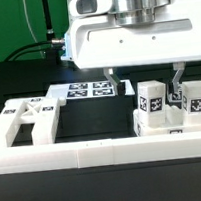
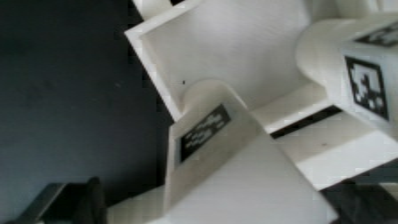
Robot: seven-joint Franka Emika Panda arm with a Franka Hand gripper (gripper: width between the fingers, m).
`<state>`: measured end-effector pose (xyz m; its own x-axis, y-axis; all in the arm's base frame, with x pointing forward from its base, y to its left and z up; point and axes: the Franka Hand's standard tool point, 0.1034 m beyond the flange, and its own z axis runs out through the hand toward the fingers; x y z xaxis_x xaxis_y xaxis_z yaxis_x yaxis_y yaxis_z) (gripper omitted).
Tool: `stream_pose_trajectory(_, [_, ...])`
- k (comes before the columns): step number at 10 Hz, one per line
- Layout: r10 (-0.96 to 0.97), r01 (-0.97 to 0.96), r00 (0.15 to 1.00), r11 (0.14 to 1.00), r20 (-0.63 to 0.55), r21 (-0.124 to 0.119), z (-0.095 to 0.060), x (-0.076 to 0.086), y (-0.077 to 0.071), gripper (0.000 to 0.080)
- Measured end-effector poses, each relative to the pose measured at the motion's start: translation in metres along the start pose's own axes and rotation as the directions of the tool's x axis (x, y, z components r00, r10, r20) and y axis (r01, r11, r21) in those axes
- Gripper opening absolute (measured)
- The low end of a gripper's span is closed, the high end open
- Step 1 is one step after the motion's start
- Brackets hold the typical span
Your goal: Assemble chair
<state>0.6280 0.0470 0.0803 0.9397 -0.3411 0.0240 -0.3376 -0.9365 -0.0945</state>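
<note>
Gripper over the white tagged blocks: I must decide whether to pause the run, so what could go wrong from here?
1. The open gripper hangs over the upright white plastic block with a black-and-white tag. Its finger on the exterior view's right sits near the neighbouring tagged white block and could strike or tip it when descending.
2. Both blocks stand close to the long plain white border rail; a nudged block might wedge against it.

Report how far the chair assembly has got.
Done: tagged blocks stand gathered at the exterior view's right; whether joined, I cannot tell. In hand: nothing, the gripper hangs open over them. Left: the slotted panel lies apart, unattached; no chair shape yet.
</note>
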Motion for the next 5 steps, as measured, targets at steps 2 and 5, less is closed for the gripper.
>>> stream_pose_trajectory(2, [-0.089, 0.089, 0.996, 0.996, -0.003, 0.001, 0.0016, -0.0020, -0.0037, 0.0649])
stream_pose_trajectory(5, [-0.274, 0.274, 0.962, 0.962, -0.003, -0.001, 0.0017, -0.0019, -0.0032, 0.0649])
